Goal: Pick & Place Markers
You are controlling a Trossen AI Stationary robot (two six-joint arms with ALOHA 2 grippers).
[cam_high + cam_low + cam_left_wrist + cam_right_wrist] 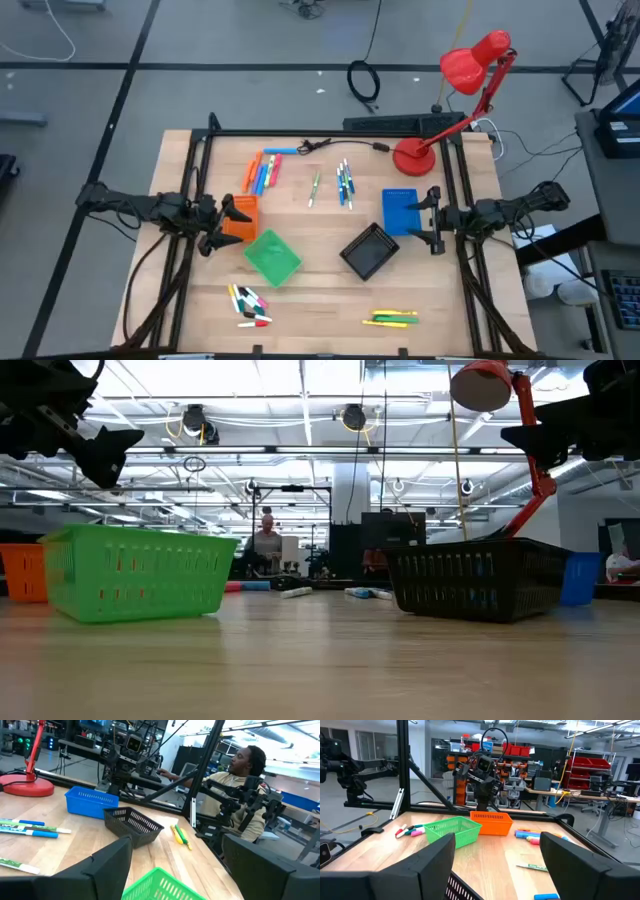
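On counter (pixel 330 300): markers in four clusters. Chunky orange/blue markers (pixel 262 172) at far side near orange tray (pixel 241 217); thin green/blue markers (pixel 336 184) mid-counter, far of black tray (pixel 369 250); short mixed-colour markers w/ white (pixel 249 305) at near edge, near side of green tray (pixel 272 256); yellow-green markers (pixel 392 318) at near edge, right of centre. Blue tray (pixel 399 211) just beside right claw (pixel 432 222). Left claw (pixel 215 222) raised at counter's left side by orange tray, fingers spread wide, holding nothing. Right claw raised at right side, also spread wide, empty. Red desk lamp (pixel 460 90) at far right corner. Person (pixel 240 785) seated beyond counter, seen in left wrist view.
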